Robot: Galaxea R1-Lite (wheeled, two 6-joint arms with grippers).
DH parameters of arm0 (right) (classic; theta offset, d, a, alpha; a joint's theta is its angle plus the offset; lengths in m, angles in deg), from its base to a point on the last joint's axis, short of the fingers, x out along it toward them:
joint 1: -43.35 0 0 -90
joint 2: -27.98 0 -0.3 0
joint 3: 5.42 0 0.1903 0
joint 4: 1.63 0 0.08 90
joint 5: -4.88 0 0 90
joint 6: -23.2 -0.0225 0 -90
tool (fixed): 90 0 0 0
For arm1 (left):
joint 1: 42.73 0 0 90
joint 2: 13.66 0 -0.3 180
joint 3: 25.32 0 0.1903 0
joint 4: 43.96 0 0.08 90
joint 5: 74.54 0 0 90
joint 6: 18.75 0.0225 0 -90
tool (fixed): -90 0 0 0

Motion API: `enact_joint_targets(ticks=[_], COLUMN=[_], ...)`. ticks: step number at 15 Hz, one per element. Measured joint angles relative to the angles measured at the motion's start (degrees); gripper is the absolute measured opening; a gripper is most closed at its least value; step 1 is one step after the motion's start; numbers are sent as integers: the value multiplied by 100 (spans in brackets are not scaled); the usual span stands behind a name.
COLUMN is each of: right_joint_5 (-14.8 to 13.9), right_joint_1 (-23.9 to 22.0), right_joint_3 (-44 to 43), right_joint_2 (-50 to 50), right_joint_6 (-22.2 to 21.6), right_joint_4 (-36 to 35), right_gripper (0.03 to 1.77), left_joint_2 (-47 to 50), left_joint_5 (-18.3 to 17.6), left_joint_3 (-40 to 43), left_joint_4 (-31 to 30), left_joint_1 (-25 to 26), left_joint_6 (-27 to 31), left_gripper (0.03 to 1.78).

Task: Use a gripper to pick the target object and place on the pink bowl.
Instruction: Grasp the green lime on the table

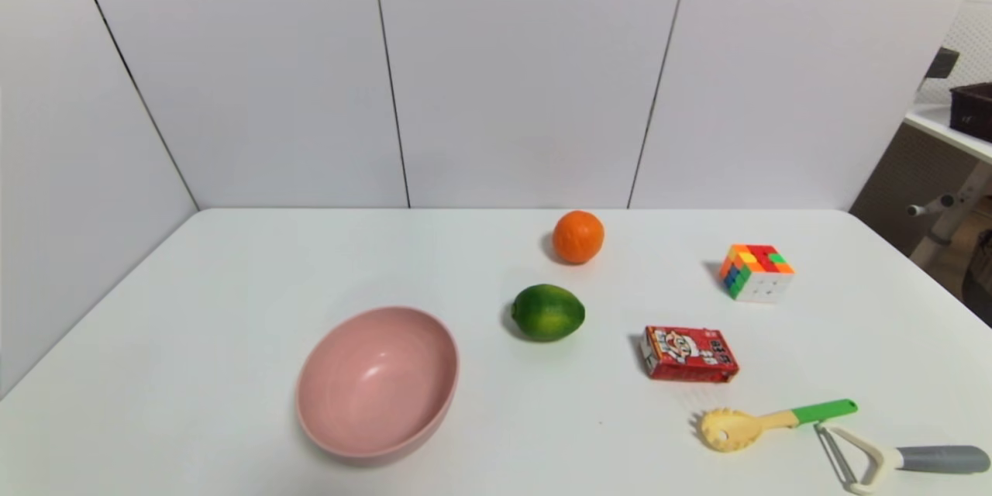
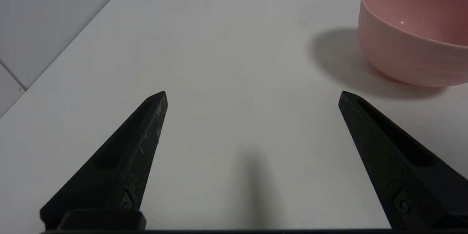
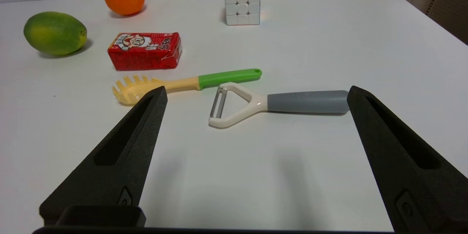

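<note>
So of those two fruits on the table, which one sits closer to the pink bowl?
The green lime-like fruit. It lies just to the right of the pink bowl in the head view, while the round orange fruit sits behind it, nearer the wall.

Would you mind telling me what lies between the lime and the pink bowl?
Nothing: in the head view the table between the lime and the pink bowl is bare.
</note>
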State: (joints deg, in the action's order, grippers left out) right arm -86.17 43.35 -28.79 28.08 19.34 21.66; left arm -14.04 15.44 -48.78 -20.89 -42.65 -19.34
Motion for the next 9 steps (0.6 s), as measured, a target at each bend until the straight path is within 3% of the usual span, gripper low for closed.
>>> enact_joint_targets(ticks=[3,6,9], right_joint_5=[0,0,-2], right_joint_1=[0,0,0], right_joint_3=[0,0,0], right_joint_2=[0,0,0], right_joint_6=[2,-2,0], right_joint_4=[0,0,0], right_gripper=[170,170,170], left_joint_2=[-629,-1965,-3608], left_joint_5=[-5,-68,-510], left_joint_3=[-527,-1580,-3072], left_joint_4=[-9,2,152], left_joint_1=[4,6,-12], left_joint_6=[73,552,1190], left_gripper=[169,169,169])
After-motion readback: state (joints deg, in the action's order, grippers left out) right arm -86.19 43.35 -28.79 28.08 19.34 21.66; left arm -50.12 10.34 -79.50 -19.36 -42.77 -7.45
